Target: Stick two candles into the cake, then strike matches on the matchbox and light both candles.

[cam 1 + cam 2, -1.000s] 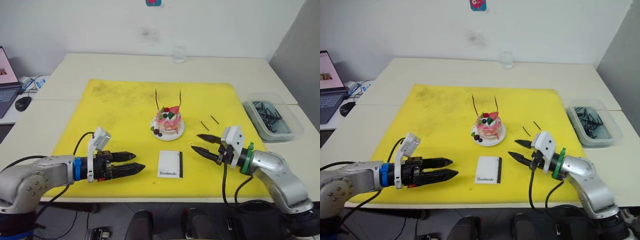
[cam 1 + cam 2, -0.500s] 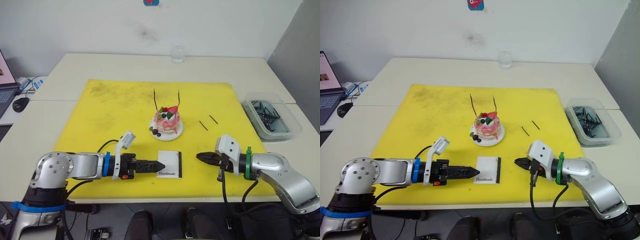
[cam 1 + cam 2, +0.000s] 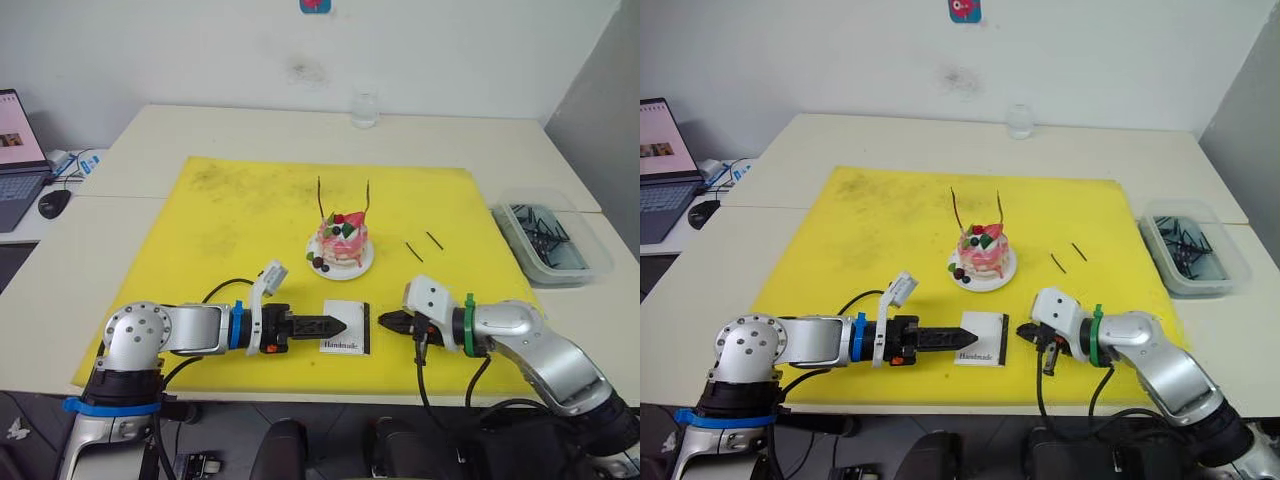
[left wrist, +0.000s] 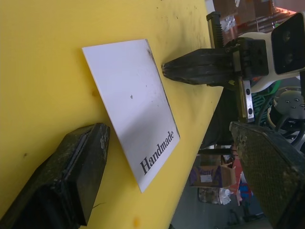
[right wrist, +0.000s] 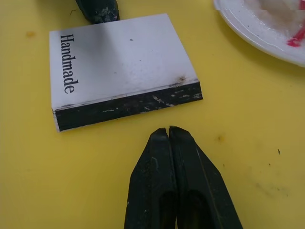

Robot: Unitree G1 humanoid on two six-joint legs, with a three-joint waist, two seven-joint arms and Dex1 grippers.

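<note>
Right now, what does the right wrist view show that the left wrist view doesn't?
Right wrist view: the black striking strip face-on, and the rim of the cake's plate. Left wrist view: the left gripper with its own fingers spread apart, and the right gripper's white housing. Both: the matchbox lying flat on the yellow mat, print up, with the right gripper shut and its tip just short of the strip edge, not touching.

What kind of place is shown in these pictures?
Probably an office or lab set up for robot trials: plain pale tables pushed together against a bare white wall, a laptop with a mouse at one side, and a yellow mat as work area.
</note>
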